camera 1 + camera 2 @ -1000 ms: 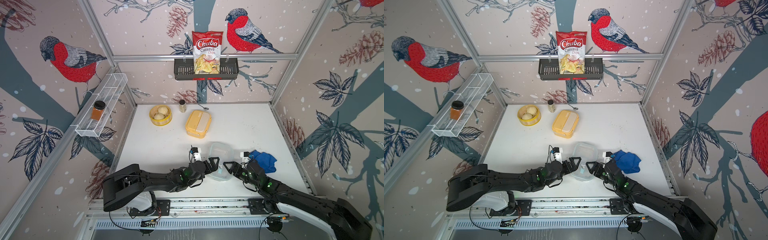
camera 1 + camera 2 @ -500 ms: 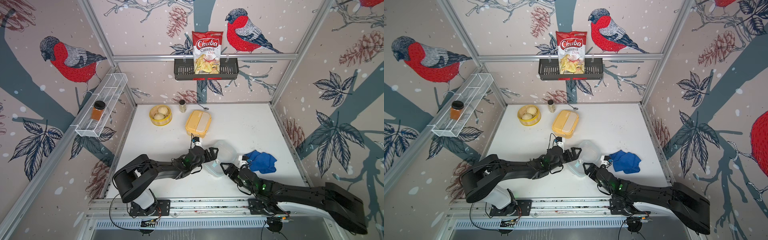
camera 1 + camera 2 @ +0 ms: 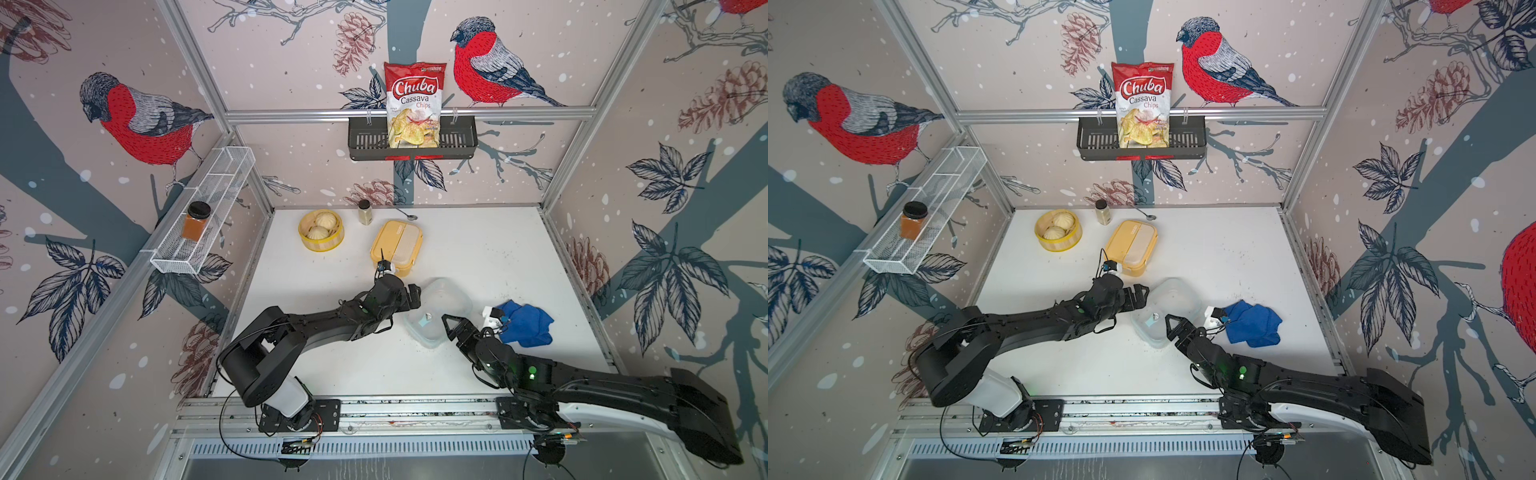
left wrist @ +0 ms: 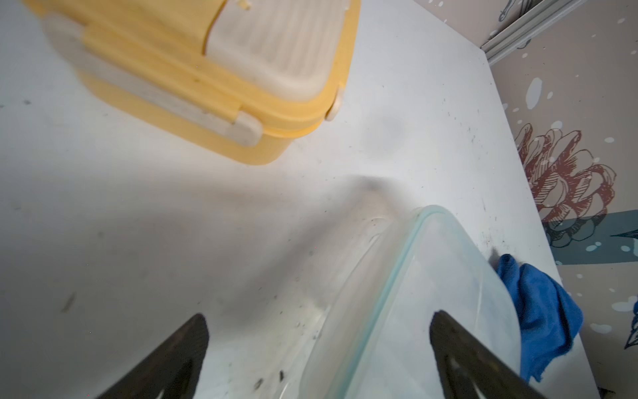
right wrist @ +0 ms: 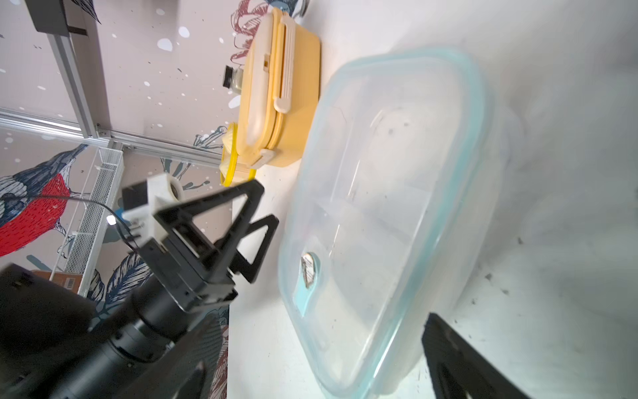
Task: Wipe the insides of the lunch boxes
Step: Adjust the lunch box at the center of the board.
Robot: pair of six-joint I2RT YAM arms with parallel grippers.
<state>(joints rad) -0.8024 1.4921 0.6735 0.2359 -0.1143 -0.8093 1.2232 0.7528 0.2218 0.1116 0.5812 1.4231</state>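
Wiping apparently not begun: clear rounded-rectangular plastic lunch box, green-rimmed lid on, sits front-centre on white table between wide-open, empty left gripper and right gripper; yellow rounded-rectangular lunch box stands latched behind; crumpled blue cloth lies unheld nearby.

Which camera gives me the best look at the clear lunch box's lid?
The right wrist view: the clear lunch box fills the frame, green-rimmed lid on. The left wrist view catches only one blurred end of it; both top views show it whole but small.
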